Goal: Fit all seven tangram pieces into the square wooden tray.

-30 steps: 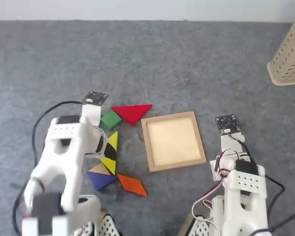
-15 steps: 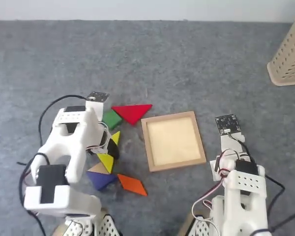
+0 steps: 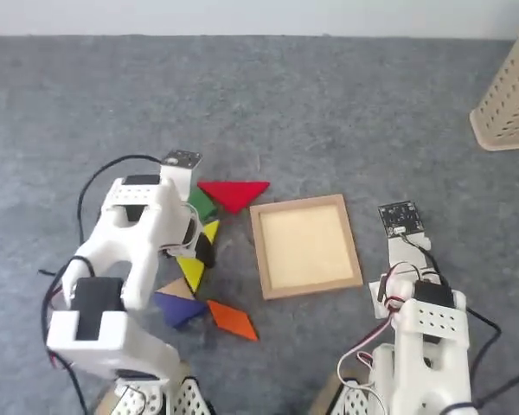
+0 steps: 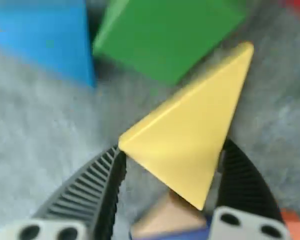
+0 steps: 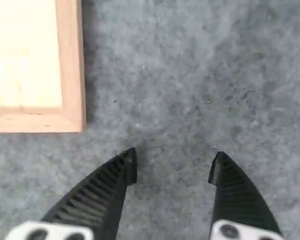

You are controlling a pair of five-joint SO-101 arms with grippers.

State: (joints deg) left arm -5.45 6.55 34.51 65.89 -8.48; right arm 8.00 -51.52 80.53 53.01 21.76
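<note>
Seven pieces left of one tray [image 3: 304, 290], two arms.
My left gripper [image 4: 171, 147] has its jaws open around the one yellow triangle [image 4: 185, 130]. Around it on the desk [image 3: 329, 104] lie one each of blue piece [image 4: 45, 40], green square [image 3: 202, 204], red triangle [image 3: 233, 192], tan triangle [image 3: 176, 291], dark-blue triangle [image 3: 178, 308] and orange parallelogram [image 3: 233, 321]. My right gripper [image 5: 174, 162] holds its jaws apart by a tray corner.
</note>
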